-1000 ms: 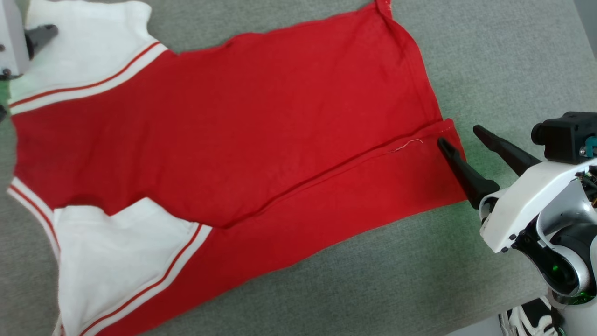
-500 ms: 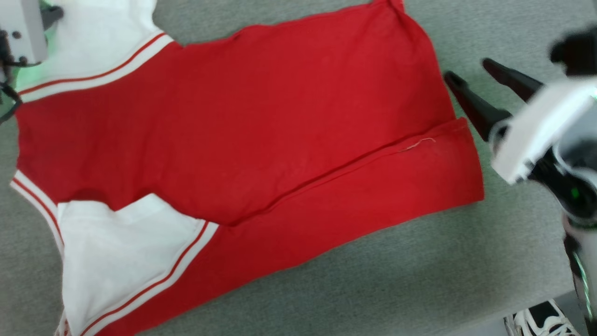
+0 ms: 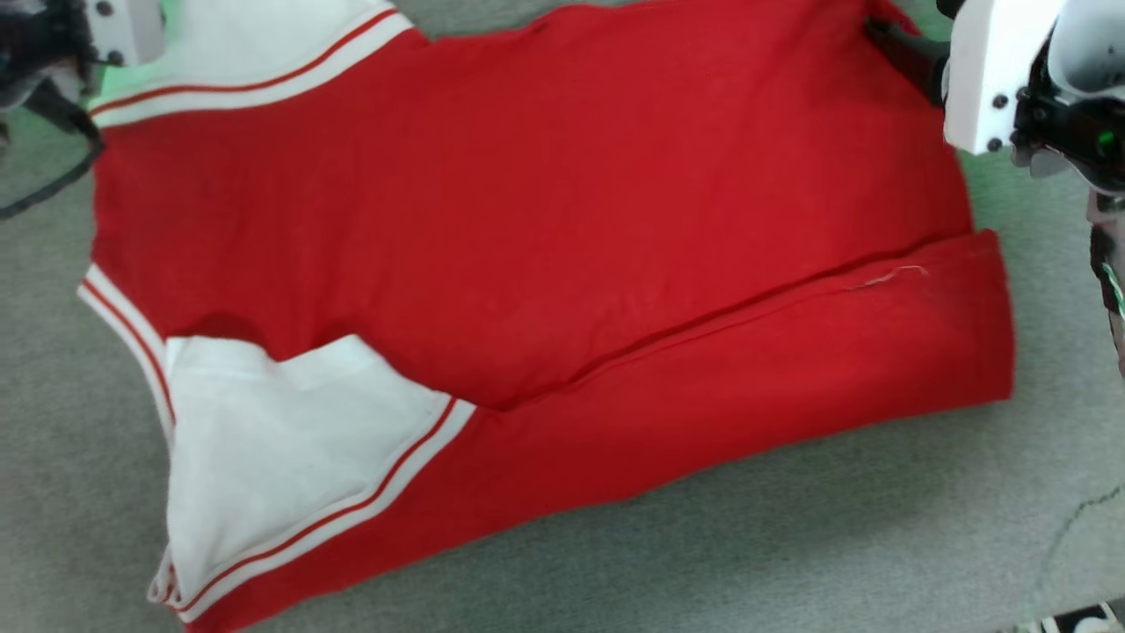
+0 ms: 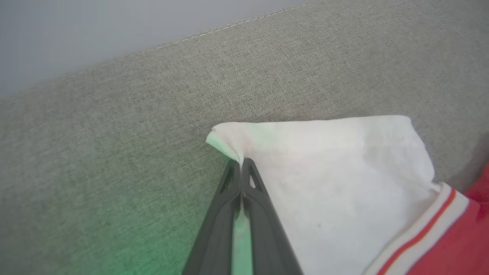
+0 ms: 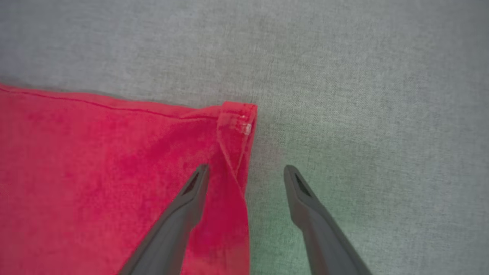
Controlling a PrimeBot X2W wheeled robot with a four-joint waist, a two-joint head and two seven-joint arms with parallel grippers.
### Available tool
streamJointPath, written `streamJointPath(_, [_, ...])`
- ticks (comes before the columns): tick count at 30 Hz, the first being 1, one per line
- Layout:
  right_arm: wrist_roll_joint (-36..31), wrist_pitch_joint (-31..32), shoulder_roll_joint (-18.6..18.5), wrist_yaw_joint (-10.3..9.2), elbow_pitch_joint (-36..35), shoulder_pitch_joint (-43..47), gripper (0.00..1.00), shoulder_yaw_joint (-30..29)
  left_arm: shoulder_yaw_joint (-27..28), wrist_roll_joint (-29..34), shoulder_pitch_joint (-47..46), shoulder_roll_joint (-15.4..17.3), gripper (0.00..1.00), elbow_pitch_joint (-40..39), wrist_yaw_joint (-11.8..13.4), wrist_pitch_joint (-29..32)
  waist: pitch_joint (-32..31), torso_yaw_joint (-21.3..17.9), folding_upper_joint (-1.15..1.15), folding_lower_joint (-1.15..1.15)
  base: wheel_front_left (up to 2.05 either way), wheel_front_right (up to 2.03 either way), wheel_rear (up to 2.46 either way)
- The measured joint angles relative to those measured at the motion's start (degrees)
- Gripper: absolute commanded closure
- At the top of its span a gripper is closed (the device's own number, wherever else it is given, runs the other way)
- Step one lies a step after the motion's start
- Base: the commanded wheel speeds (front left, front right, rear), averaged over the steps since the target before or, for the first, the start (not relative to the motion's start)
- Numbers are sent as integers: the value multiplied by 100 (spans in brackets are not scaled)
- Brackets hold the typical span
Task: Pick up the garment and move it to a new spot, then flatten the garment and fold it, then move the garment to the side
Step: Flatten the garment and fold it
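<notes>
Garment: the garment (image 3: pixel 545 229), a red shirt with white sleeve ends, lies spread out on the grey fabric surface (image 3: pixel 791 545) and takes up most of the head view, with its sleeves toward the robot's left and its hem toward the right.
Layers: a long edge runs across the red cloth from beside the near sleeve (image 3: pixel 281 448) to the hem, where one red layer lies over another.
Trim: red-and-white stripes border each white sleeve end and the side of the shirt between the sleeves.
Loose thread: a short pale loose thread (image 3: pixel 888 277) lies on the red cloth close to the hem.
Far sleeve: the far sleeve (image 4: pixel 336 183) is pulled to a point at its outer corner, and the corner stands slightly off the surface.
Left gripper: the left gripper (image 4: pixel 241 166) is pinched closed on that white corner, with cloth showing between its two dark fingers.
Right gripper: the right gripper (image 5: pixel 246 170) has its jaws spread wide and holds nothing. It straddles the far hem corner of the garment, one finger over red cloth and the other over the grey surface. I cannot tell whether either finger touches.
Right arm: its white housing (image 3: pixel 993 70) sits at the upper right of the head view.
Surface: a stitched seam (image 4: pixel 229 26) marks its edge beyond the far sleeve, and a green glow tints it near both grippers.
</notes>
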Motion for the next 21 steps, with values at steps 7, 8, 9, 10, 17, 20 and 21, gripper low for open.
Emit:
streamJointPath(7, [58,-450,-49,0,735,-283,13,225,-247,-285,-12,-170,100,-24,0,-208,0,242,0,0,0,0,0])
streamJointPath(8, [74,-513,-64,0,805,-304,51,260,-280,-328,-9,-192,100,-24,0,-240,-15,267,0,0,0,0,0])
streamJointPath(9, [100,-580,-74,0,893,-321,89,287,-316,-366,12,-208,100,-31,0,-292,-39,286,0,0,0,0,0])
streamJointPath(10, [130,-639,-86,0,977,-339,100,318,-343,-412,43,-230,100,-38,0,-349,-69,302,0,0,0,0,0])
streamJointPath(17, [316,-998,-312,0,1288,-179,100,646,-398,-918,465,-392,100,-159,0,-1036,-422,422,0,0,0,0,0])
streamJointPath(20, [457,-1169,-427,0,1228,-3,100,797,-357,-1206,678,-339,100,-454,0,-1410,-657,468,0,0,0,0,0])
streamJointPath(21, [510,-1216,-486,0,1189,45,100,822,-343,-1311,758,-321,100,-599,0,-1538,-743,485,0,0,0,0,0])
